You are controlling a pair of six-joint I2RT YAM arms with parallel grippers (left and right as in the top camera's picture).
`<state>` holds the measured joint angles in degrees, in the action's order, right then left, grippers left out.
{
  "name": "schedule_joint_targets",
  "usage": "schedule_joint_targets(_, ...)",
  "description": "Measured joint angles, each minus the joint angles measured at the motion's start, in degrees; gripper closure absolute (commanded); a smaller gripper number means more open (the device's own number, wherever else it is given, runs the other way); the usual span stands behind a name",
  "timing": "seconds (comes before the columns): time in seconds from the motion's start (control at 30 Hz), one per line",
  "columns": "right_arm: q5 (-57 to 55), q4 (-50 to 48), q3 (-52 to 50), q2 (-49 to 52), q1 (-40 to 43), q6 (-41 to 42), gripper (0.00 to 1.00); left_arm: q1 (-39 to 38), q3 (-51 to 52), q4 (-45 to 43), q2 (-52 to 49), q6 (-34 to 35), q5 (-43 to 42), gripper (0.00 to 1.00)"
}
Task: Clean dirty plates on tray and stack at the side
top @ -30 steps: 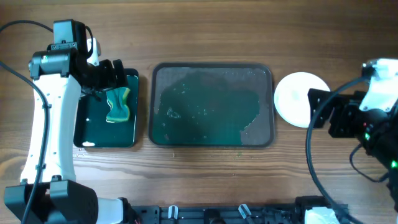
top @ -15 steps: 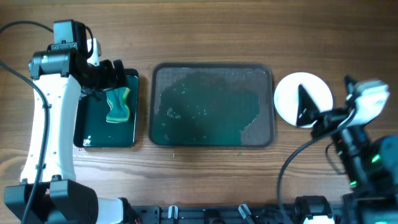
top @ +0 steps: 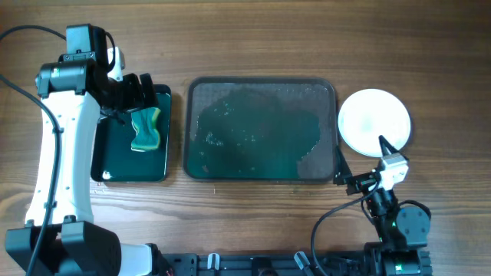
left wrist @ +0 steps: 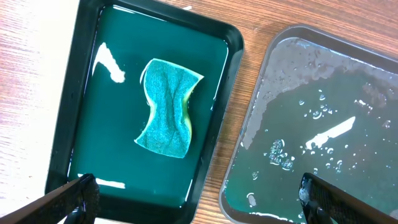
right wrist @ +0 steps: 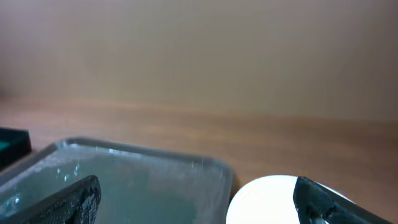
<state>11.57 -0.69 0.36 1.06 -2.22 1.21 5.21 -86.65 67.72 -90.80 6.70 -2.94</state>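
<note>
The large grey-green tray [top: 261,81] lies mid-table with teal water and foam in it and no plate on it. It also shows in the left wrist view [left wrist: 300,36] and the right wrist view [right wrist: 144,151]. A round white plate [top: 374,121] sits on the table right of the tray, also in the right wrist view [right wrist: 268,198]; I cannot tell if more lie under it. My left gripper [top: 138,93] is open and empty above the small tray [left wrist: 199,200]. My right gripper [top: 360,164] is open and empty, well above the table near the tray's front right corner [right wrist: 199,200].
A smaller dark green tray [top: 126,167] at the left holds teal water and a teal and yellow sponge [top: 146,129]; both show in the left wrist view, tray [left wrist: 93,149] and sponge [left wrist: 166,107]. Bare wood surrounds the trays.
My right arm has drawn back from the right edge to the table's front, uncovering the whole white plate. The left arm and sponge have not moved.
</note>
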Motion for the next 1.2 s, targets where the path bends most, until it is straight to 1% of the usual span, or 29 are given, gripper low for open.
schedule_joint_targets(0.53,0.0,-0.1,0.0,0.0,0.0,0.0,0.00,-0.2,0.0,-0.5,0.3,-0.1,0.1,0.00)
schedule_joint_targets(0.6,0.0,-0.2,0.0,0.0,0.0,0.0,0.00,-0.7,1.0,-3.2,3.3,-0.7,0.3,0.00)
schedule_joint_targets(0.63,0.0,-0.2,0.0,0.0,0.0,0.0,0.00,-1.2,2.3,-6.0,6.9,-0.9,0.3,0.00)
schedule_joint_targets(0.67,0.0,-0.2,0.0,0.0,0.0,0.0,0.00,-2.0,4.4,-10.6,11.8,-1.2,0.5,0.00)
schedule_joint_targets(0.7,0.0,-0.2,0.0,0.0,0.0,0.0,0.00,-2.7,7.8,-17.4,18.1,-1.6,0.3,0.00)
schedule_joint_targets(0.73,0.0,-0.1,0.0,0.0,0.0,0.0,0.00,-3.4,13.4,-26.0,27.1,-2.0,-0.5,0.00)
schedule_joint_targets(0.77,0.0,-0.1,0.0,-0.1,0.0,0.0,0.00,-3.5,20.3,-31.9,37.0,-2.2,-1.2,0.00)
schedule_joint_targets(0.8,0.0,-0.2,0.0,0.1,0.0,0.0,0.00,-3.5,30.5,-41.9,43.9,-2.6,-2.1,0.00)
schedule_joint_targets(0.83,0.0,-0.1,0.0,0.0,0.0,0.0,0.00,-3.4,38.4,-48.3,49.0,-2.7,-2.8,0.00)
schedule_joint_targets(0.87,0.0,-0.2,0.0,0.2,0.0,0.0,0.00,-3.4,46.4,-51.7,55.1,-2.8,-3.6,0.00)
schedule_joint_targets(0.9,0.0,0.0,0.0,0.2,0.0,0.0,0.00,-3.5,53.2,-52.8,61.1,-2.8,-4.5,0.00)
schedule_joint_targets(0.93,0.0,-0.1,0.0,0.2,0.0,0.0,0.00,-3.5,60.4,-56.9,67.0,-2.8,-5.4,0.00)
schedule_joint_targets(0.97,0.0,-0.1,0.0,0.2,0.0,0.0,0.00,-3.6,66.6,-62.9,70.9,-2.8,-6.0,0.00)
schedule_joint_targets(1.0,0.0,-0.1,0.0,0.2,0.0,0.0,0.00,-3.6,67.3,-63.1,71.5,-2.8,-6.1,0.00)
schedule_joint_targets(1.03,0.0,-0.1,0.0,0.2,0.0,0.0,0.00,-3.8,74.1,-70.2,75.6,-2.8,-6.6,0.00)
schedule_joint_targets(1.07,0.0,-0.1,0.0,0.2,0.0,0.0,0.00,-4.0,76.5,-72.0,77.4,-2.8,-6.8,0.00)
schedule_joint_targets(1.2,0.0,-0.1,0.0,0.2,0.0,0.0,0.00,-4.6,83.4,-73.2,82.5,-2.8,-7.0,0.00)
